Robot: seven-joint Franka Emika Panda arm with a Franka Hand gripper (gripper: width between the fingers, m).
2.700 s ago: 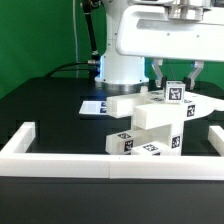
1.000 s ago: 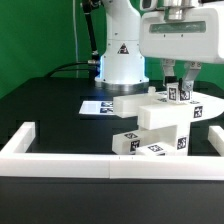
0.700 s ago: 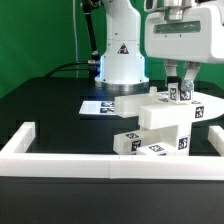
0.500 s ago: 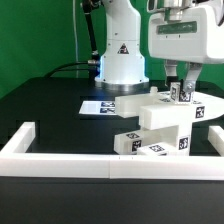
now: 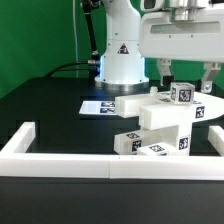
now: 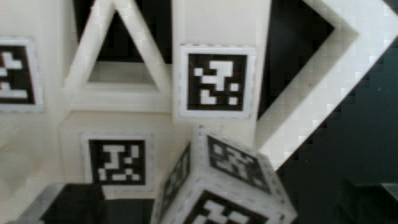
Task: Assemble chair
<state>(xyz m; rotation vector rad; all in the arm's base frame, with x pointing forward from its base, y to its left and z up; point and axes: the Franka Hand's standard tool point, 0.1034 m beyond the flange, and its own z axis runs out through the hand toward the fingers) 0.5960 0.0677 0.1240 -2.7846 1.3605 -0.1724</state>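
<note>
The partly built white chair (image 5: 165, 122) stands near the front rail on the exterior view's right, with tagged slabs stacked and tilted. A small tagged square nut (image 5: 181, 93) rests on top of it. My gripper (image 5: 188, 72) hovers just above that nut, its fingers spread wide to either side and holding nothing. In the wrist view the nut's tagged end (image 6: 231, 185) lies between my dark fingertips (image 6: 89, 205), with the X-braced frame (image 6: 217, 80) and its tags beyond.
A long low white rail (image 5: 100, 160) runs along the front, with raised ends at the left (image 5: 22, 135) and right (image 5: 215, 135). The marker board (image 5: 98, 106) lies behind the chair, by the arm's base (image 5: 120, 62).
My gripper drifted to the exterior view's right with the nut, then opened. The nut stays on top of the chair assembly.
</note>
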